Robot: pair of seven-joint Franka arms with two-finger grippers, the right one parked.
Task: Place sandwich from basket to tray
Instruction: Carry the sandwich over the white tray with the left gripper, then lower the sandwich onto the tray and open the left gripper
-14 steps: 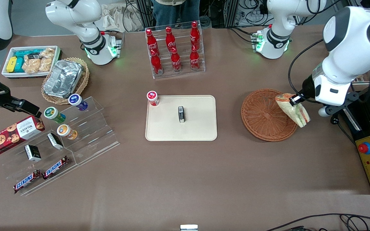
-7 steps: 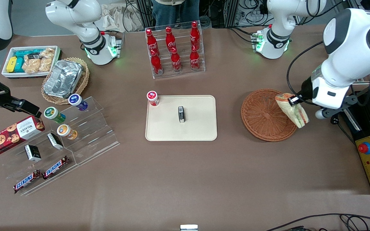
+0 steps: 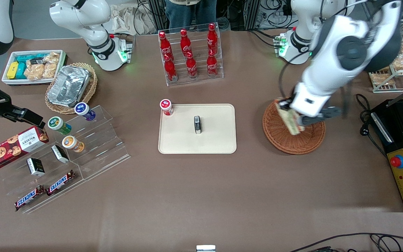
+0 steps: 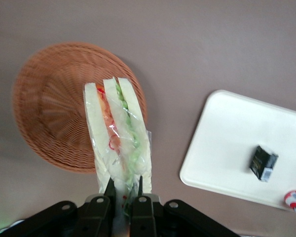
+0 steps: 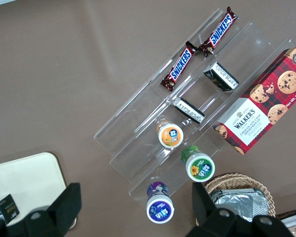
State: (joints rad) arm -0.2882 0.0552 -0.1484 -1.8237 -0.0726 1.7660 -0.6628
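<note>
Wicker basket lies under the sandwich pinched in the tool, tray toward the parked arm.

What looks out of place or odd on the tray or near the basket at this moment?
Nothing looks spilled or damaged. The gripper holds the wrapped sandwich by one end above the basket. The tray already carries a small dark box, and a red-capped cup stands at its corner.
</note>
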